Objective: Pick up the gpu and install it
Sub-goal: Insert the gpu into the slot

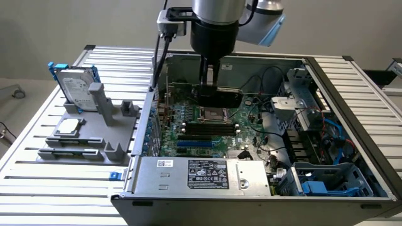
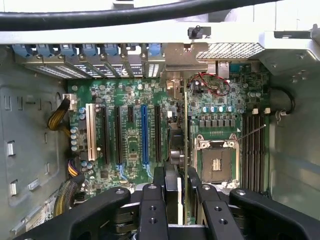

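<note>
Pickup looks done: the graphics card (image 1: 221, 97) hangs on edge inside the open computer case (image 1: 251, 209), over the green motherboard (image 1: 236, 117) and toward the case's back wall. The hard drive (image 1: 76, 89) and the small silver chip (image 1: 69, 125) sit in the grey rack (image 1: 82, 153) on the table, near its edge at the exterior view's left. The install I'd call unfinished. From the wrist view the card (image 2: 185, 130) runs between the row of long slots (image 2: 144, 135) and the square processor socket (image 2: 216, 162), and whether its lower edge has met a slot I cannot tell. The gripper (image 1: 210, 87) comes straight down from above, its black fingers (image 2: 152, 205) drawn in close and clamped on the card's upper edge, one on each face.
</note>
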`<state>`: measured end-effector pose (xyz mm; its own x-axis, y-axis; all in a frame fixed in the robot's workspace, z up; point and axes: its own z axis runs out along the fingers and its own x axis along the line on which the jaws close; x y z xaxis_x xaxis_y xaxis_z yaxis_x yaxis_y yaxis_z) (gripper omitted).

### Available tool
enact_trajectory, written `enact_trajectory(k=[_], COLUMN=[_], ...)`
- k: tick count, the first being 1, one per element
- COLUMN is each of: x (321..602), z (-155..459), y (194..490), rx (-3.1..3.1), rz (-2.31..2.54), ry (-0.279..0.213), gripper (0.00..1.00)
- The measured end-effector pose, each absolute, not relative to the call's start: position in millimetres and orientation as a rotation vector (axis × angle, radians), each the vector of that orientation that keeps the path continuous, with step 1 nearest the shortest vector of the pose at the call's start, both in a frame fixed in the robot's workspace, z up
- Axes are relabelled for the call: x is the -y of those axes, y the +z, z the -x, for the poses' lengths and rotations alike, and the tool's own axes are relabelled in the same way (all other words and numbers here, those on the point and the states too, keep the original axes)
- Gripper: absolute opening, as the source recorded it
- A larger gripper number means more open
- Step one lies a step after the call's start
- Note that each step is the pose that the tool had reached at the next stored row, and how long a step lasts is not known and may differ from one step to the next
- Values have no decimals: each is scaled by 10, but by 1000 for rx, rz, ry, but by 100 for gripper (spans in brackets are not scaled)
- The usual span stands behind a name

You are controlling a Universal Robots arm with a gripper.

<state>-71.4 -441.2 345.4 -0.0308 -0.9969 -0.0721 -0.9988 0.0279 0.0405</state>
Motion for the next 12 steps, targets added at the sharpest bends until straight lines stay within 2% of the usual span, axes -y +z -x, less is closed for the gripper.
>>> enact_trajectory(k=[12], x=[4494], z=[745], y=[3297], rx=[-2232], rz=[2179], ry=[119], gripper=[29])
